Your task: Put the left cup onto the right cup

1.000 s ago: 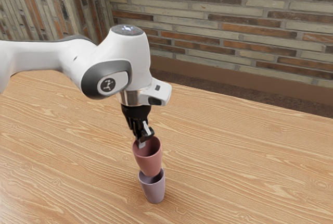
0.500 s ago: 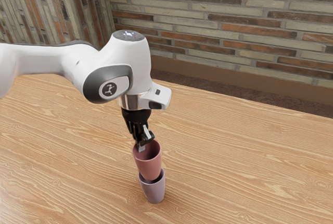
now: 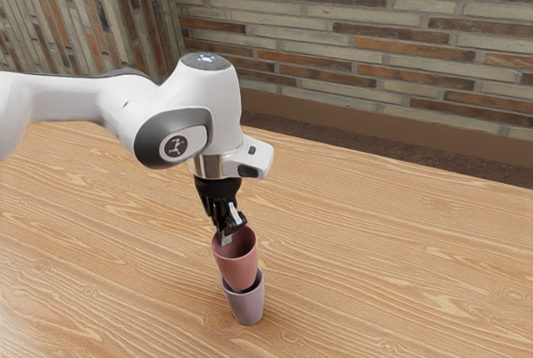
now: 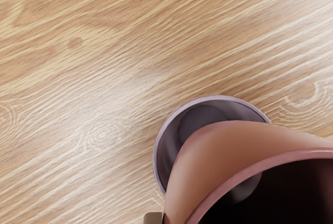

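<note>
On grained wood (image 3: pixel 400 241), a tapered pink cup (image 3: pixel 236 260) tops a lilac cup (image 3: pixel 246 301).

Light wood bench (image 3: pixel 400 233) with wavy grain and a few knot swirls. Behind it there's a reddish-brown brick wall (image 3: pixel 375 33), with a dark strip of floor (image 3: pixel 391 135) in between.

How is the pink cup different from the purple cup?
Colour: the pink cup is reddish pink, the purple cup pale lilac. Support: the claw grips the pink cup by its rim, while the purple cup stands on the table. Place: the pink cup is on top, its bottom dipping into the purple cup's mouth. Both are plain cups with no handle, open side up.
</note>
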